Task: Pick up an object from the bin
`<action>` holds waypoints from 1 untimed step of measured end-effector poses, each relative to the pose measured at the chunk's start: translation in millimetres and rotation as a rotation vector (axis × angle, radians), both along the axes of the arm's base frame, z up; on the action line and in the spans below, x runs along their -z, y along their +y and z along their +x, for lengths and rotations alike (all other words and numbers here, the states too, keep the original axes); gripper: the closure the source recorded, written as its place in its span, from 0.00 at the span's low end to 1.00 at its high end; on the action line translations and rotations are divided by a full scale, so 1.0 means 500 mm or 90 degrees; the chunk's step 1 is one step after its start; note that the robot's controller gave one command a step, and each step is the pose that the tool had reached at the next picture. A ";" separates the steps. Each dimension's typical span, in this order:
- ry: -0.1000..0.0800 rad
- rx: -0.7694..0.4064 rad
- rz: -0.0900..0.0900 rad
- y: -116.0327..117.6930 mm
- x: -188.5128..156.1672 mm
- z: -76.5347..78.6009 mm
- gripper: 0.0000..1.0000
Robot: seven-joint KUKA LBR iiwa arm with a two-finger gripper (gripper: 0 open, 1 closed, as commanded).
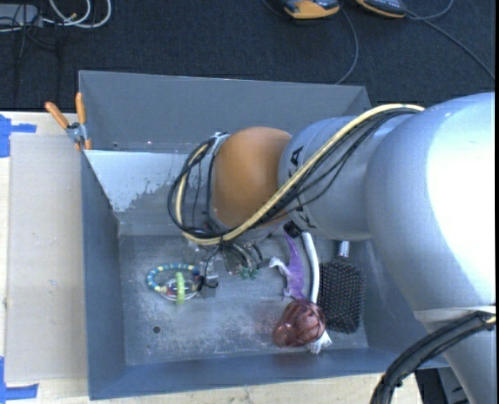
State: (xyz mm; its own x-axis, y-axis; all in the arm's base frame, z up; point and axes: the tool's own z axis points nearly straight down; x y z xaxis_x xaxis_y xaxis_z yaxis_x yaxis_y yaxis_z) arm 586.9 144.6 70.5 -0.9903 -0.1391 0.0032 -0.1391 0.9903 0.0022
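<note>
Gripper point(205, 278) low mid-bin point(148, 116); multicoloured beaded ring point(170, 279) just beside at 9 o'clock, likely target; grip state cannot tell.

We see bare floor along the left and front of the bin point(106, 310), open to pass. A ring of coloured beads point(172, 279) lies left of centre. At the right a black brush point(343, 295), a dark red lump point(298, 323) and a purple strip point(295, 268) crowd together. The arm point(358, 175) overhangs the middle, perhaps hiding more.
</note>
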 end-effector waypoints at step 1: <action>0.000 0.000 0.000 0.000 0.000 0.000 1.00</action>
State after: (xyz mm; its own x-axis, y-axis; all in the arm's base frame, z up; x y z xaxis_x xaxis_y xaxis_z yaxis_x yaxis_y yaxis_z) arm 586.9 144.6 70.5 -0.9903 -0.1386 0.0033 -0.1386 0.9904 0.0023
